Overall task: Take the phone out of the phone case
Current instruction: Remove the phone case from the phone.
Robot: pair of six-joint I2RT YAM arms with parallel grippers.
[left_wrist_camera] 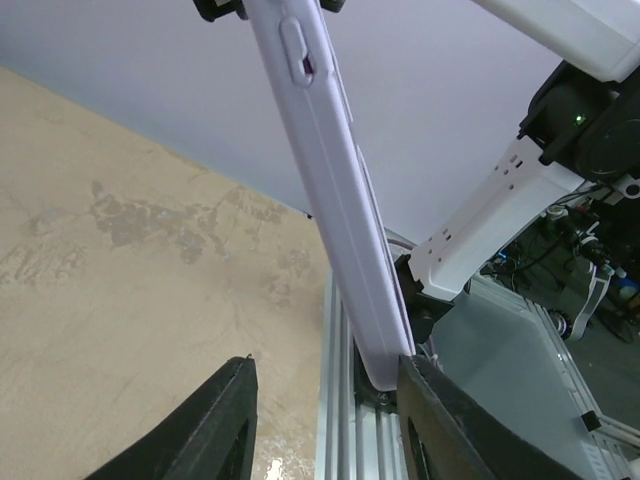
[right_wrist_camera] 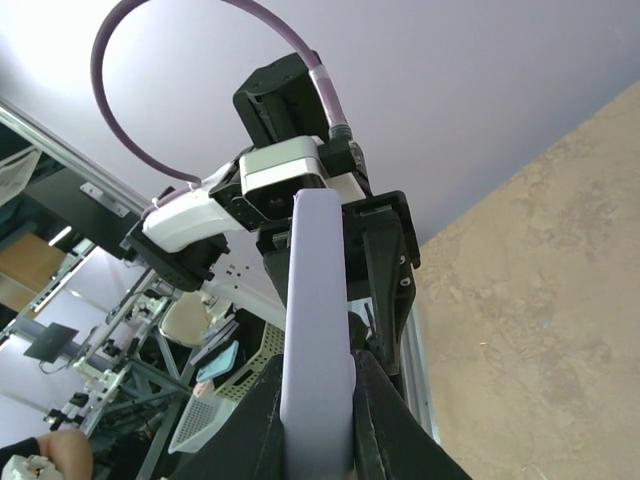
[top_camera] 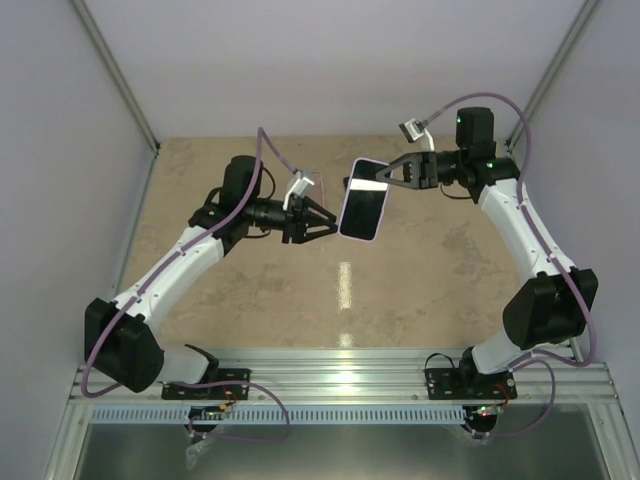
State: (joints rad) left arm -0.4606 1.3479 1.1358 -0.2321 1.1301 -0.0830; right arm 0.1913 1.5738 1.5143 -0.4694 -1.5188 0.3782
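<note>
Phone in its case, held in the air between your two arms.

On your left, the left gripper (top_camera: 328,224) has its jaws part open just beside the lower end of the phone case (left_wrist_camera: 335,190); in your left wrist view one finger (left_wrist_camera: 440,420) seems to touch the case's end while the other (left_wrist_camera: 215,425) stands apart from it, though contact is hard to judge from that angle; in the middle, the phone (top_camera: 362,195) hangs tilted above the table (top_camera: 250,290), dark screen towards the top camera, lavender case around it; on your right, the right gripper (top_camera: 385,178) is clamped on the case's upper end, its fingers (right_wrist_camera: 262,415) pinching it from both sides.
</note>
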